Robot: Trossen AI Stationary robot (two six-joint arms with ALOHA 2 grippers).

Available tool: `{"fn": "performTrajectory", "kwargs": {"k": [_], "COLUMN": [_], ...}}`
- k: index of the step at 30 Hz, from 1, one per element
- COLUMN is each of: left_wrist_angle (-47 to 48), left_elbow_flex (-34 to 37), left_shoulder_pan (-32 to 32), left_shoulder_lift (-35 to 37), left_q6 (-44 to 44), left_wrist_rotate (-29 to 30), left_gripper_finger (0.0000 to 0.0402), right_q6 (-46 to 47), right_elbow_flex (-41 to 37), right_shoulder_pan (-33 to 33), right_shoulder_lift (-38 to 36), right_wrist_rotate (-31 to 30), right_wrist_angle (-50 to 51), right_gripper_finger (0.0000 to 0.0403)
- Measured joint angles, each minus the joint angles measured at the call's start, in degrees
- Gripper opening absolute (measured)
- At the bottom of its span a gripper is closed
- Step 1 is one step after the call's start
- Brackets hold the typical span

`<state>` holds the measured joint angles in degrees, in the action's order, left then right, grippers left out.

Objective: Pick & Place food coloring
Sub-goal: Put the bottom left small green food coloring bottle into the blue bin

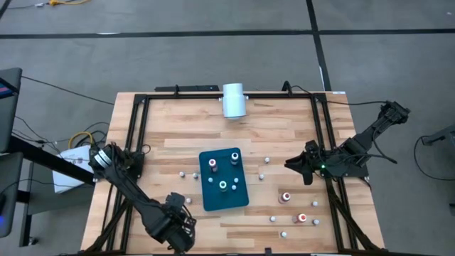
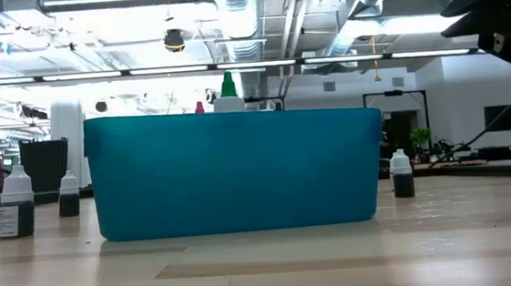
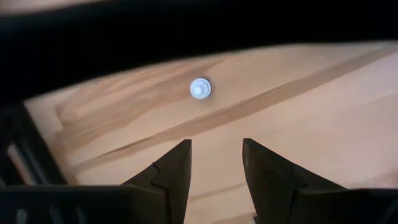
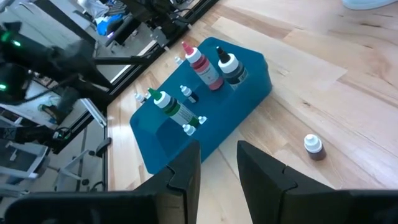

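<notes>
High view shows the food coloring in two lots: several bottles (image 1: 212, 164) already stand in the teal tray (image 1: 210, 200) at the middle of the table (image 1: 178, 135), while many more remain loose on the wood, most of them toward the right side, among them a red-topped bottle (image 1: 286, 197) and another (image 1: 302, 218) nearer the front edge, with small white-capped ones dotted around the tray. In the right wrist view the tray holds a red bottle (image 4: 202, 67), a dark bottle (image 4: 229, 66) and a green bottle (image 4: 171, 107), and one loose brown bottle (image 4: 313, 147) stands on the wood just beside the tray. The left gripper (image 3: 216, 163) hangs over the front left part of the table, its fingers apart with nothing between them, looking down on a single white cap (image 3: 200, 89) near them. The right gripper (image 4: 219, 163) hovers above the table to the right of the tray, fingers a little apart and empty. A large white cylinder (image 1: 234, 100) lies at the far edge, well apart from all this. The step in hand looks like a reach for the next loose bottle; the left gripper would need to centre over that cap, descend and close on it before carrying it to the tray.
</notes>
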<state>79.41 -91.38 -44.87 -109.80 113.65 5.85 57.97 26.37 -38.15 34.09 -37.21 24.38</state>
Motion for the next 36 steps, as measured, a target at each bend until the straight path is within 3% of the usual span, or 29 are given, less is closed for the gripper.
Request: {"fn": "performTrajectory", "kwargs": {"k": [11, 23, 36], "left_wrist_angle": [-12.2, -13.8, -12.3], "left_elbow_flex": [12.7, 12.9, 12.9], "left_shoulder_pan": [0.1, 2.8, 2.8], "left_shoulder_lift": [0.0, 0.0, 0.0], "left_q6": [-0.5, -10.6, -11.0], "left_wrist_rotate": [-5.5, -1.1, -2.1], "left_gripper_finger": [0.0136, 0.0136, 0.0136], "right_q6": [0.1, 0.1, 0.0], "right_elbow_flex": [0.0, 0.0, 0.0], "right_shoulder_pan": [0.0, 0.0, 0.0], "right_shoulder_lift": [0.0, 0.0, 0.0], "right_wrist_rotate": [1.5, 1.5, 1.4], "right_wrist_angle": [0.0, 0.0, 0.0], "right_gripper_finger": [0.0095, 0.0095, 0.0095]}}
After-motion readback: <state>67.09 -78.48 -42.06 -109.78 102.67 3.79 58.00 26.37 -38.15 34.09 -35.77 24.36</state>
